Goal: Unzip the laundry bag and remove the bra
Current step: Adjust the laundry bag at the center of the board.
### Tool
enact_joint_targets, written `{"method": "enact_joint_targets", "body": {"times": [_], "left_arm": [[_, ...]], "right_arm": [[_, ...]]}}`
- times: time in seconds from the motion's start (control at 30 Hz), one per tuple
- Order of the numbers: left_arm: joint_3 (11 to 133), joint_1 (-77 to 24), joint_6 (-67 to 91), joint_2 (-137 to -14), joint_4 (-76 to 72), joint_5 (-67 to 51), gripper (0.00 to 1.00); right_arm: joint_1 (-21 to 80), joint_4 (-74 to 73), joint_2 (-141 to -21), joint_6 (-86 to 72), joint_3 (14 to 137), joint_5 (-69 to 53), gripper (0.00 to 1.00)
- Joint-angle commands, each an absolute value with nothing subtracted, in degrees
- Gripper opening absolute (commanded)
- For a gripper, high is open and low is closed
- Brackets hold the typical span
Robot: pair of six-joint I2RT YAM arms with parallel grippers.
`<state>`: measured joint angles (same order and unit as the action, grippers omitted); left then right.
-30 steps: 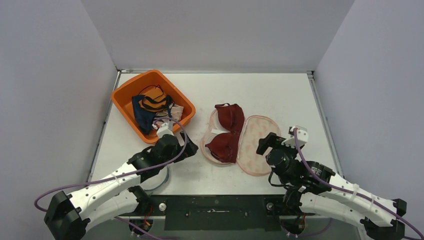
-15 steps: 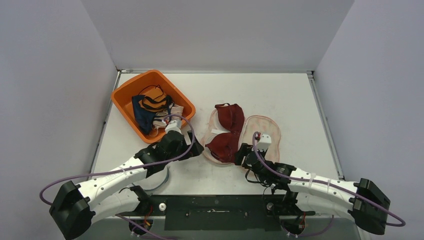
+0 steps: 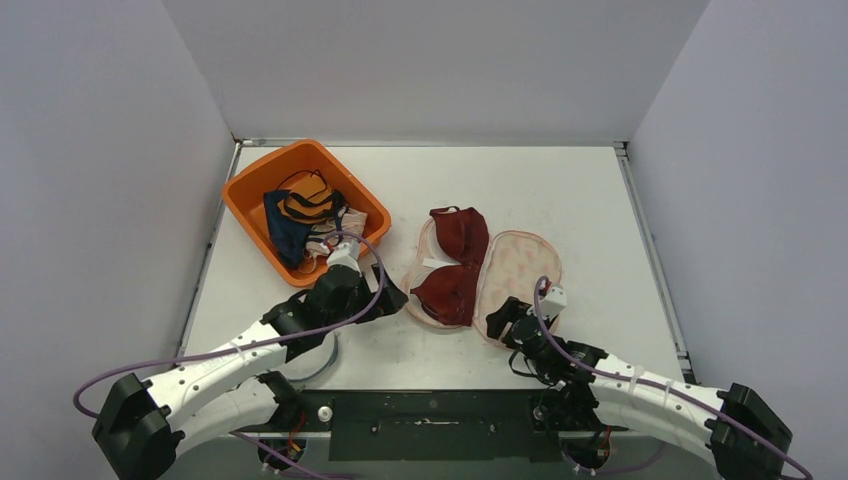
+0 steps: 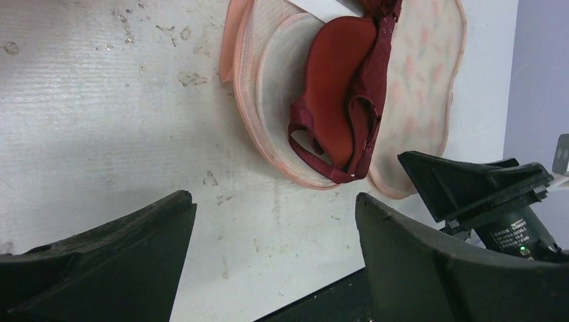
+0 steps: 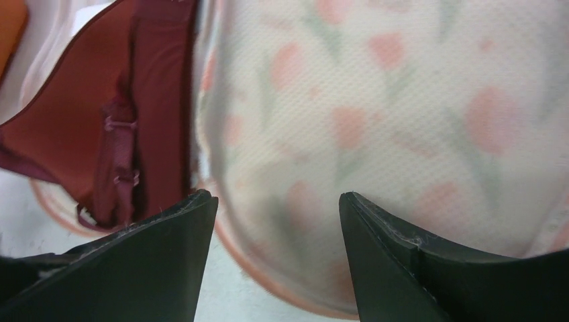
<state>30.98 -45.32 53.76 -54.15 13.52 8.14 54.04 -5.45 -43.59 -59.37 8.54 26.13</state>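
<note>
Your right claw (image 5: 275,221) is released: its two dark fingers (image 5: 134,268) stand well apart with nothing between them. It hangs over the near rim of the laundry bag (image 3: 520,265), above the tulip-printed flap (image 5: 376,114) that is folded out flat. You cannot tell from these views whether the fingertips touch the mesh. Just past that claw's left finger, in the bag's other half, you see the dark red bra (image 5: 67,134), with its strap and hook band close to the finger.

Your left claw (image 4: 272,208) is also released, jaws spread wide and gripping nothing. It sits just beside the laundry bag, at the near corner on the side away from the flap, above bare worktop (image 3: 560,190). Through its camera the bra's lower cup lies in the pink-rimmed shell of the bag, and the right claw shows at the bag's near edge.

From above, the laundry bag lies open, both halves flat on the worktop. The bra rests in the half away from the flap, its top end poking over the bag's far rim. Beyond the left claw, on the bra's side of the bag, stands an orange basket (image 3: 250,195) holding blue and orange clothes (image 3: 300,215).
</note>
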Motion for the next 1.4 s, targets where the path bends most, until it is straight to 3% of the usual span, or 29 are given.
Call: {"method": "enact_joint_targets", "body": {"times": [0.0,0.43,0.63,0.73,1.0,1.17,1.23,1.37], "left_arm": [[30.55,-45.09,53.98,-51.49,12.6,7.39,0.87],[29.03,-45.09,53.69,-48.47,13.46,5.75,0.87],[28.63,-45.17,54.01,-48.66,12.94,4.83,0.87],[29.22,-45.17,53.73,-47.9,13.84,5.29,0.87],[40.22,-44.96,47.11,-52.42,15.67,7.94,0.88],[48.83,-45.96,42.57,-60.6,15.52,10.13,0.86],[48.49,-46.47,43.1,-63.24,13.43,9.93,0.8],[48.76,-48.32,45.44,-68.97,9.23,8.71,0.74]], "right_arm": [[49.8,-5.08,-44.04,-61.11,7.69,26.65,0.69],[29.74,10.86,-62.42,-53.33,11.31,16.04,0.7],[25.53,13.71,-71.74,-50.12,17.86,12.44,0.7],[25.75,10.43,-68.93,-48.77,19.76,11.92,0.7],[32.75,0.27,-51.93,-45.05,24.36,13.89,0.84],[29.63,11.1,-46.48,-48.79,16.58,1.11,0.86],[28.99,12.9,-47.8,-47.98,15.91,-4.58,0.86],[28.75,16.13,-50.63,-47.92,14.65,-5.34,0.84]]}}
